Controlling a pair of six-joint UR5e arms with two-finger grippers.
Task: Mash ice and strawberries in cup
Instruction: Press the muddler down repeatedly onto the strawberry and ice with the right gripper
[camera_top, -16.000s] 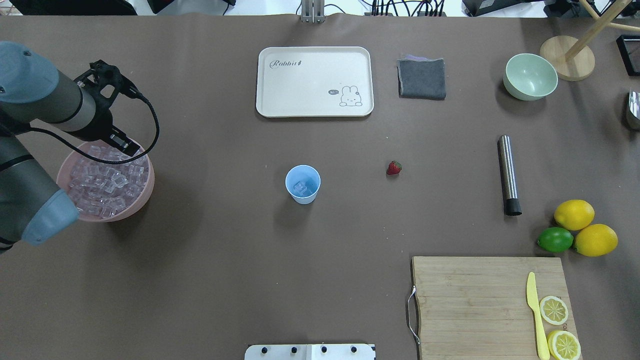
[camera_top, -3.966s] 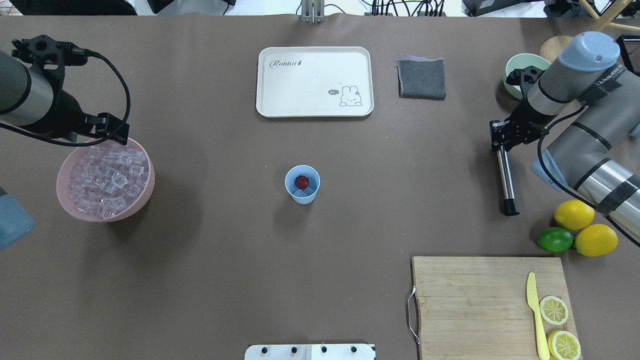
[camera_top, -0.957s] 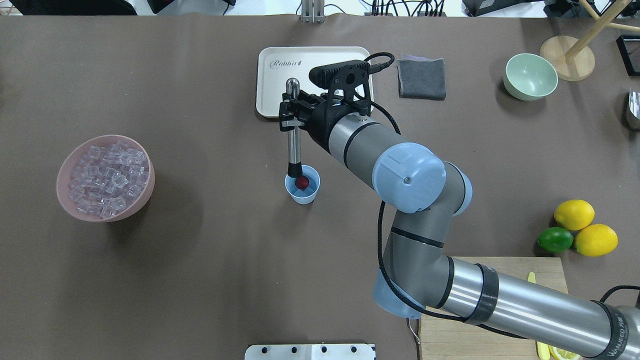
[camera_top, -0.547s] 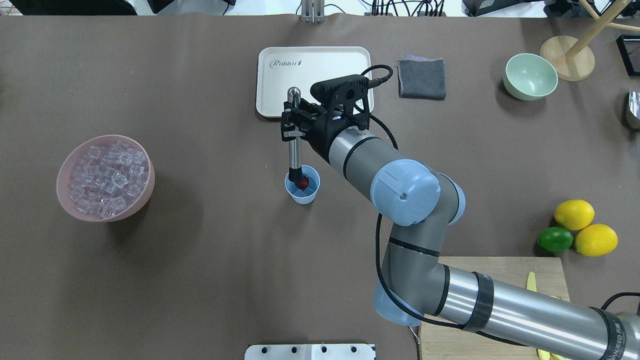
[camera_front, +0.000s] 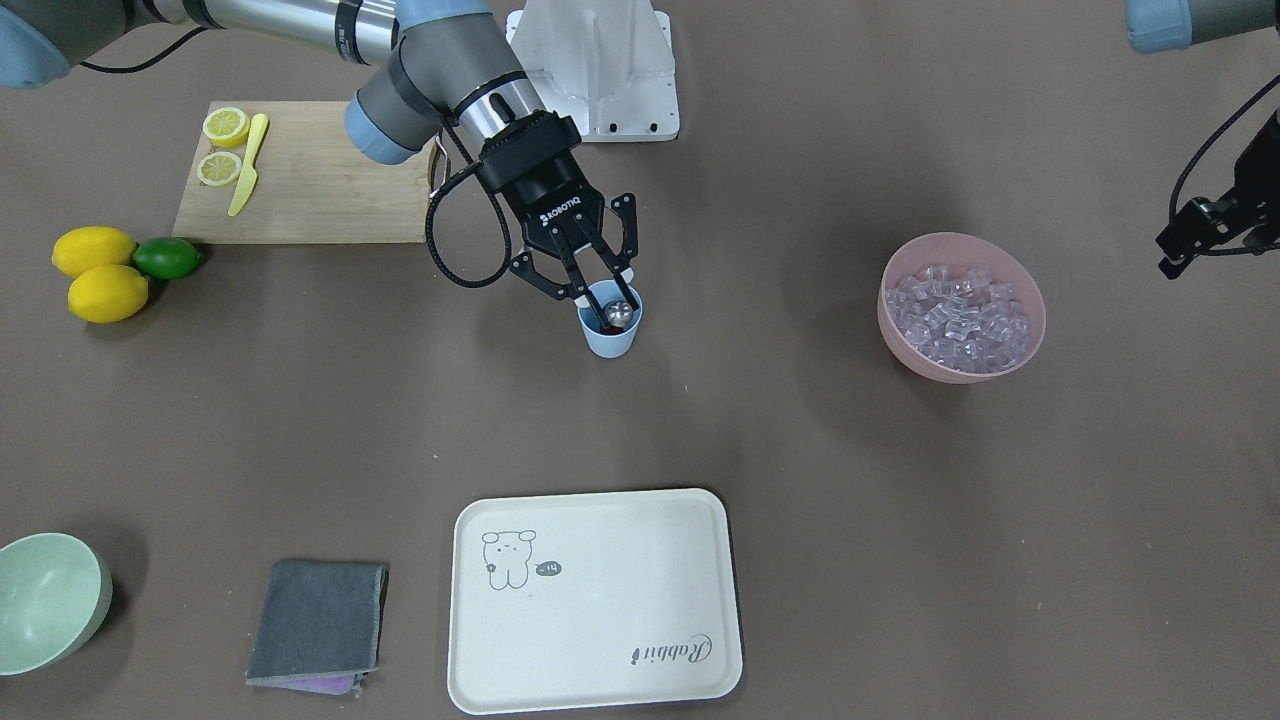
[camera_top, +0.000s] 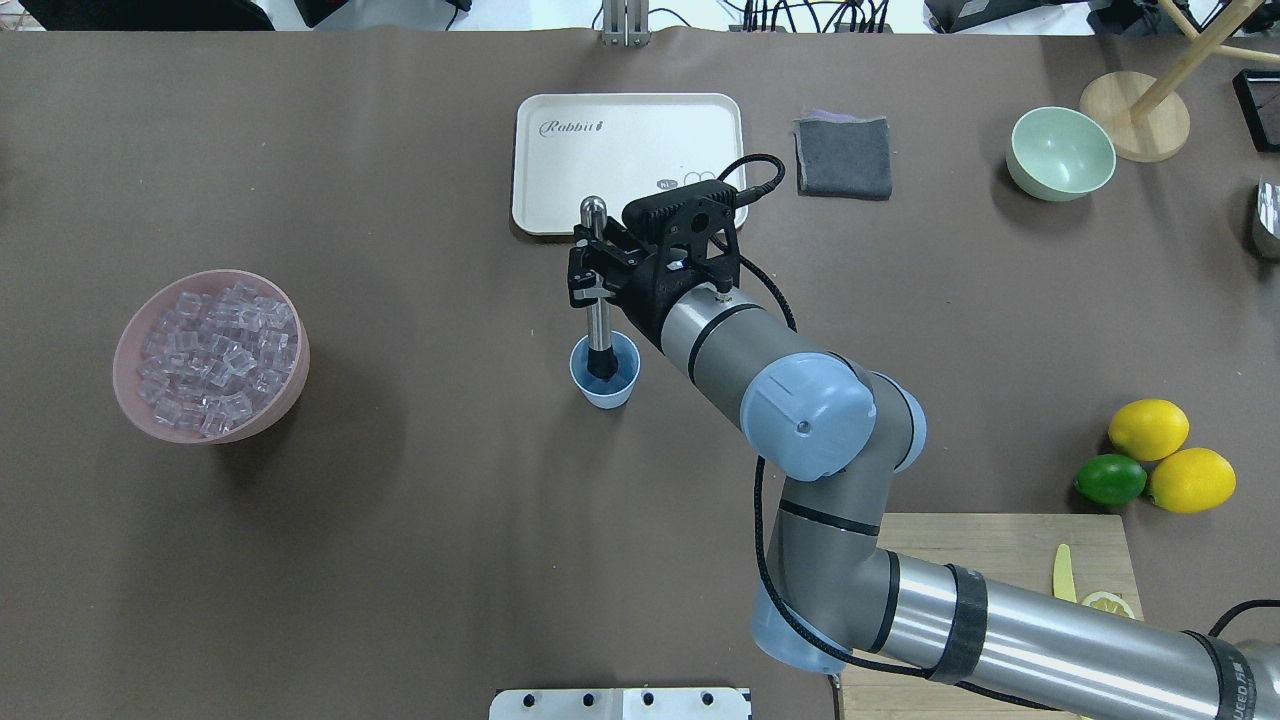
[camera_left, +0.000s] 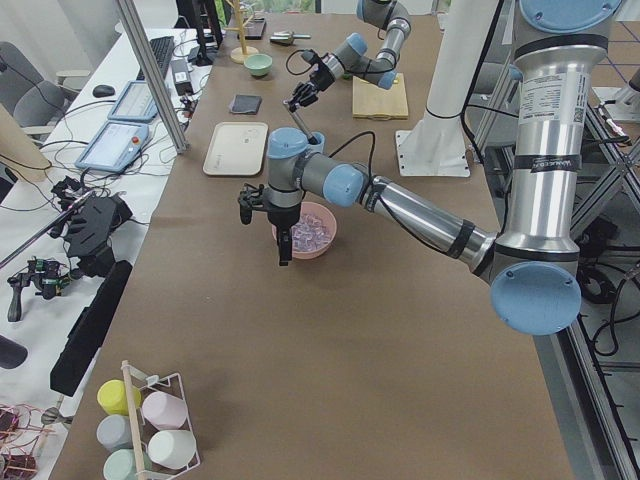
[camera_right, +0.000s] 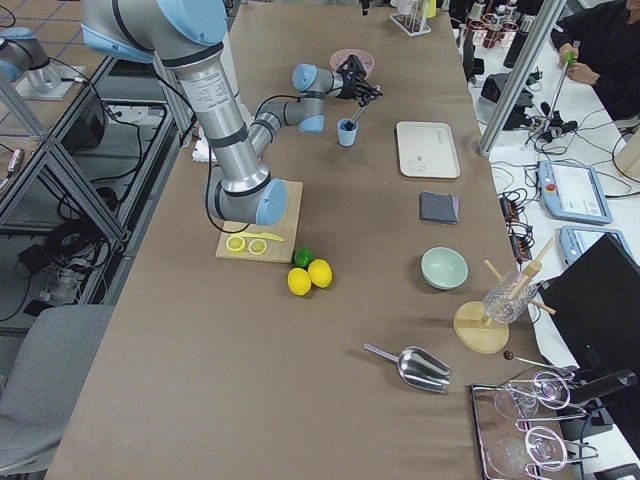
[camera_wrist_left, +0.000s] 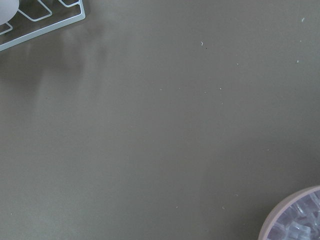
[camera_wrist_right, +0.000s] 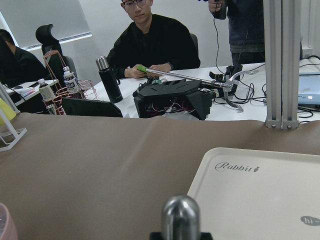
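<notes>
The light blue cup (camera_top: 612, 394) stands mid-table, also in the front view (camera_front: 610, 342). My right gripper (camera_top: 592, 272) is shut on a steel muddler (camera_top: 598, 318) and holds it upright, its black end down inside the cup. The muddler's rounded top shows in the right wrist view (camera_wrist_right: 181, 217). The muddler hides the strawberry and the ice in the cup in the overhead view; the front view shows only a dark red sliver (camera_front: 604, 324). My left gripper (camera_left: 284, 250) hangs beside the pink bowl; it is open.
The pink bowl (camera_top: 285, 395) of ice cubes (camera_top: 215, 350) sits at the left. A cream tray (camera_top: 628, 130), grey cloth (camera_top: 845, 157) and pale green bowl (camera_top: 1060, 152) lie at the back. Lemons and a lime (camera_top: 1110, 480) and a cutting board (camera_top: 1000, 540) are at the right.
The muddler has gone down deeper into the cup and now covers the strawberry in the overhead view. The right gripper moved slightly nearer with it.
</notes>
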